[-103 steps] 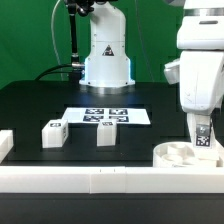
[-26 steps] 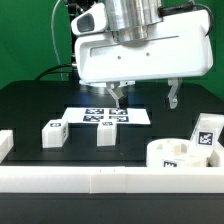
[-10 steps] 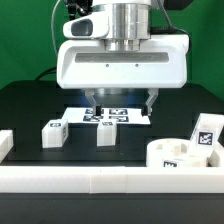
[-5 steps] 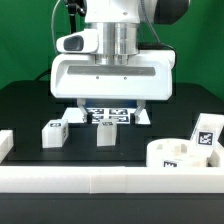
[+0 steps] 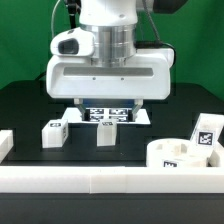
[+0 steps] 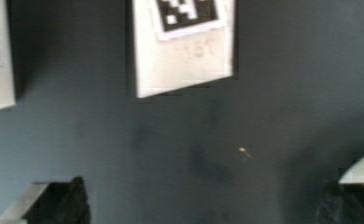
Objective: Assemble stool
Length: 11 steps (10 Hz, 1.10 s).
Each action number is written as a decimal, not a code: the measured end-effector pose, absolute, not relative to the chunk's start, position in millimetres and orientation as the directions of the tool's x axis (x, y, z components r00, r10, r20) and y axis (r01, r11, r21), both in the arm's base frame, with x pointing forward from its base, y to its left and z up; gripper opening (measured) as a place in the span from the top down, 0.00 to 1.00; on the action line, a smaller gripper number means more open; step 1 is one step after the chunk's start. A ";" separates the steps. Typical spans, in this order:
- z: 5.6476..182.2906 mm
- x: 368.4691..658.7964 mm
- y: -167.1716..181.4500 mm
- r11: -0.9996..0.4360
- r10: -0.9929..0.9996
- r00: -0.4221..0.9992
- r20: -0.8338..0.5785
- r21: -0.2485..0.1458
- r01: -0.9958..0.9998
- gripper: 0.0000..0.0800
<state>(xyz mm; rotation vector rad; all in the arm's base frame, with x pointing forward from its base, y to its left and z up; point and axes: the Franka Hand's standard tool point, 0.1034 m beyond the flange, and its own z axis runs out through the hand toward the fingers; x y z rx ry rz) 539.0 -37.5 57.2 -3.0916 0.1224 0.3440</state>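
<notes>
Pincer point(image 5: 108, 112), spread and empty, is hovering over the table in front of the marker board point(image 5: 112, 121). First leg point(image 5: 208, 135) is apparently sitting in the seat point(image 5: 175, 155); second leg point(image 5: 53, 133) and third leg point(image 5: 106, 134) are lying loose nearby.

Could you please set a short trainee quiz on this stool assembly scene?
1. True or false: the tool is shut.
2. How many loose legs stand on the table, apart from the seat?
3. Where is the tilted leg at the exterior view's right? A: lying flat on the table. B: sticking up at the seat. C: in the tool.

Key: 1. False, it is open and holds nothing. 2. Two. 3. B.
</notes>
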 end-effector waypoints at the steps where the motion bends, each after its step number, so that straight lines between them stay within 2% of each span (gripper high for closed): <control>1: 58.5 536.0 -41.6 -0.995 -0.077 0.949 -0.305 -0.035 -0.092 0.19; 2: 57.1 539.1 -40.4 -0.995 -0.075 0.941 -0.330 -0.036 -0.092 0.19; 4: 55.4 529.6 -36.2 -0.994 -0.069 0.873 -0.482 -0.044 -0.103 0.19; 7: 42.3 517.4 -29.4 -0.990 -0.092 0.760 -0.643 -0.019 -0.136 0.19; 11: 26.0 502.1 -28.9 -0.991 -0.066 0.570 -0.819 -0.011 -0.131 0.19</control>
